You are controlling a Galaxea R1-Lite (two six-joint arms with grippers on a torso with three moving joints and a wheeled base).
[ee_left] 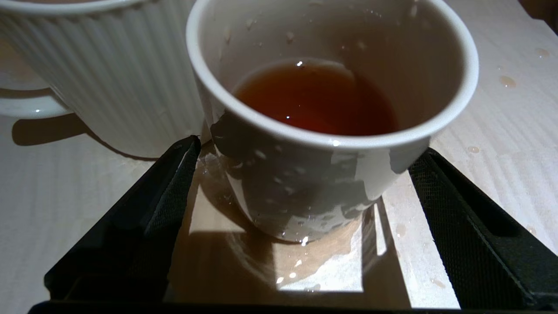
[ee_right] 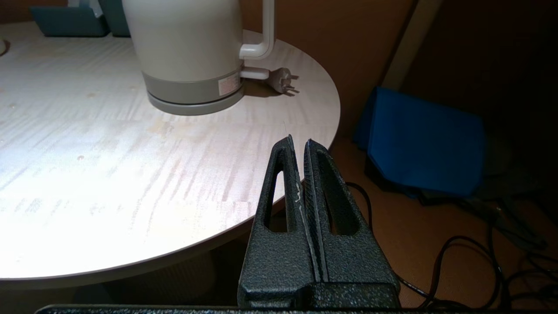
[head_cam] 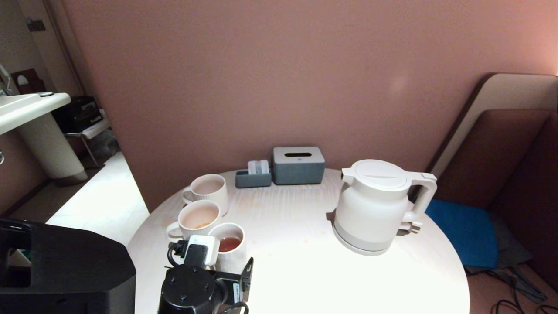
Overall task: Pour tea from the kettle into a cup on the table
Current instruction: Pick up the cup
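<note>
state: we found the left gripper spread wide astride the cup, not clamping | cup: on wet table, tea inside, ribbed mug just beside | right gripper: closed, empty | kettle: on base, well apart | risk: we judged a finger could nudge cup, slopping tea.

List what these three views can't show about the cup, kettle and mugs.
- Kettle contents: lid closed in the head view, top cut off in the right wrist view.
- Cup foot: left gripper is open around it, and wet glare hides how it sits.
- Ribbed mug: rim cut off in the left wrist view.
- One of the left gripper's fingers: hidden under its wrist in the head view.
</note>
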